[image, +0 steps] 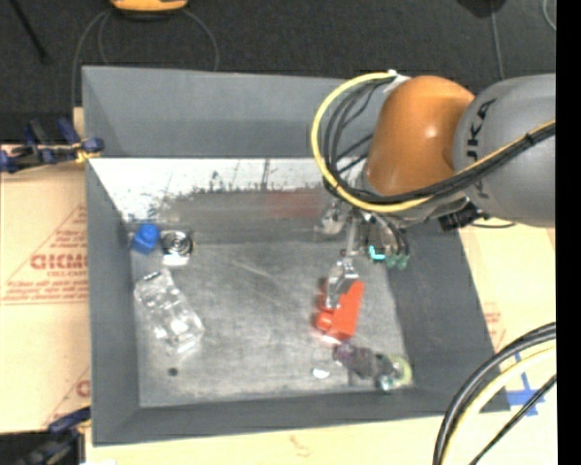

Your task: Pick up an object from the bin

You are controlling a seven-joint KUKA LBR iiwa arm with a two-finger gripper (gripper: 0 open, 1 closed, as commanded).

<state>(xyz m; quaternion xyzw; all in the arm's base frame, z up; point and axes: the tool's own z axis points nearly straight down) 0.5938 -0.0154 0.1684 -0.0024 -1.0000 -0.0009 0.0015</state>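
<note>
Sitting at the top end of the orange-red block, right-centre of the bin floor: gripper. Can't tell if it's spread or clamped. Clear plastic piece far left.

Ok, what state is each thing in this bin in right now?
gripper: low in the bin's right half, at the orange block's upper end.
orange block: lying on the floor.
clear plastic piece: lying loose at left, alone.
blue cap: back-left corner, beside a silver ring.
dark clump: lying front right, just below the orange block.
</note>
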